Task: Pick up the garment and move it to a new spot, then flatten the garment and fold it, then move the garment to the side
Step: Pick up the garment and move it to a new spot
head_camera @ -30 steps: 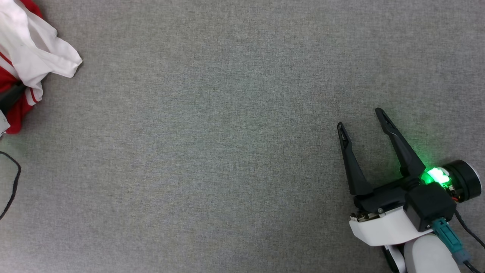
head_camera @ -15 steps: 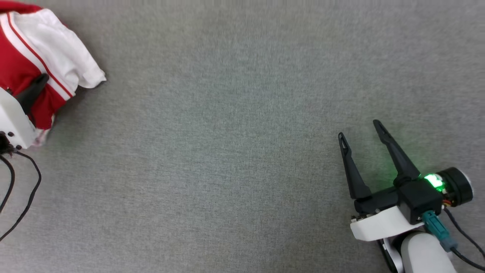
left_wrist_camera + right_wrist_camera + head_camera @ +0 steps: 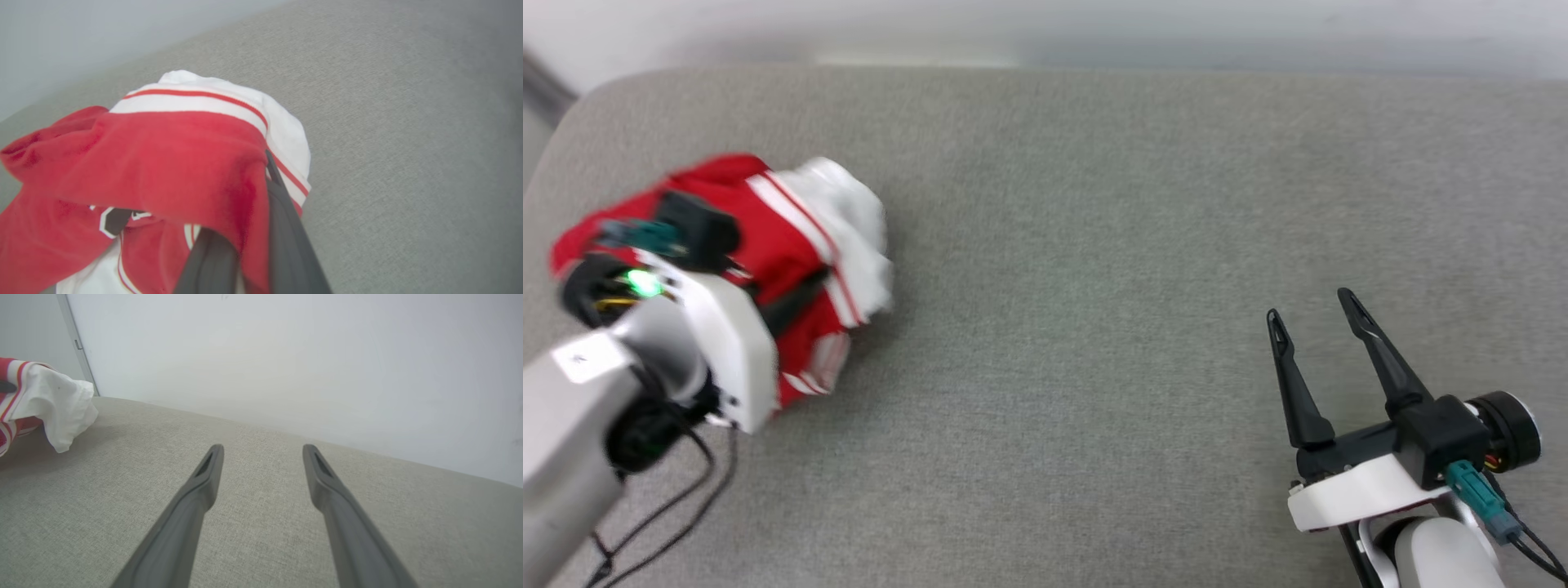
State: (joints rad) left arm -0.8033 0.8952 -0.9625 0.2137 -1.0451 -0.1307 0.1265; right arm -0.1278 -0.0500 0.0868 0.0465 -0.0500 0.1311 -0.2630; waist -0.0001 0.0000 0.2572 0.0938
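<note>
Two things matter for this carry: lift the shirt [image 3: 792, 237] clear of the grey worktop [image 3: 1094, 245], then lower it mid-surface with room to spread. The left fingers [image 3: 286, 232] pinch a red fold, the shirt bunched over the worktop's left side. The right fingers [image 3: 188, 518] gape wide, holding nothing, well apart from it.

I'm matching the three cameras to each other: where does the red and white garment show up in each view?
Head view: garment bunched at the left, around mid-height.
Left wrist view: garment close up, covering the left and centre.
Right wrist view: garment at the far left edge, white sleeve hanging.
Shared landmark: the grey fabric surface meeting the pale wall at its far edge.
</note>
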